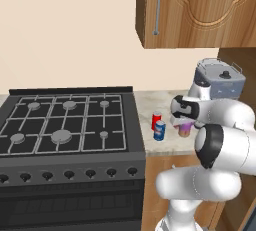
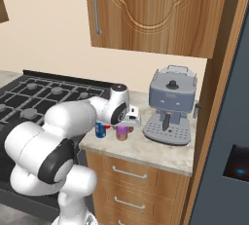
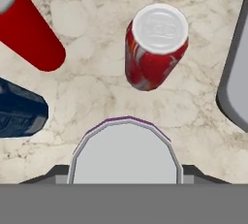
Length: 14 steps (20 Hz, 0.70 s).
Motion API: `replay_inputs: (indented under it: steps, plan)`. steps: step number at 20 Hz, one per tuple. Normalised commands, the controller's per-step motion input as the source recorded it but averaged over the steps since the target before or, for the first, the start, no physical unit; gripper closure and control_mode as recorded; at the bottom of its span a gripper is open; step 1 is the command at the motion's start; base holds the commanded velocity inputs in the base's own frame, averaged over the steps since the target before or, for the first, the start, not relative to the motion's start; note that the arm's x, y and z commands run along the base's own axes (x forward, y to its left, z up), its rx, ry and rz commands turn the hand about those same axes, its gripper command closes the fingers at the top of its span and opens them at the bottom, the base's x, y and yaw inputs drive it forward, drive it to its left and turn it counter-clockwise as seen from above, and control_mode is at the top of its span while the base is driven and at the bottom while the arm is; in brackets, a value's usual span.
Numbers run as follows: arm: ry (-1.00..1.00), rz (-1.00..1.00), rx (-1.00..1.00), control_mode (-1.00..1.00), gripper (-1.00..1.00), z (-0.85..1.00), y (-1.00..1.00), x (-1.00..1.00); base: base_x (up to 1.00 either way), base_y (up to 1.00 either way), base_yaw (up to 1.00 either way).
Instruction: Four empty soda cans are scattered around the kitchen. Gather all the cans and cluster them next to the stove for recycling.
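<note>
Now, nearest first:
Tool (image 3: pixel 126 177): pinching the pale lilac can (image 3: pixel 127 152), upright, for setting down by its fellows.
Ahead: red can (image 3: pixel 155 46) on counter (image 3: pixel 97 92).
Beside: red can (image 1: pixel 156 119), blue can (image 1: pixel 159 130).
Beyond those: stove (image 1: pixel 65 125), edging the cluster.

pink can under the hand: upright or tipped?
Upright. The pale pink can is held in the gripper; in the hand view its silvery top faces the camera between the fingers.
</note>
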Motion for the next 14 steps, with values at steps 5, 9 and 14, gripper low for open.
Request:
replay_inputs:
  steps: [5, 9, 14]
  plan:
    - [0.0, 0.03, 0.0, -1.0, 1.0, -0.15, 0.02, 0.04, 0.0, 0.0, 0.0]
    - [0.0, 0.03, 0.0, -1.0, 1.0, -0.12, 0.02, 0.05, 0.0, 0.0, 0.0]
    - [0.0, 0.02, 0.0, -1.0, 1.0, -0.09, 0.06, 0.13, 0.0, 0.0, 0.0]
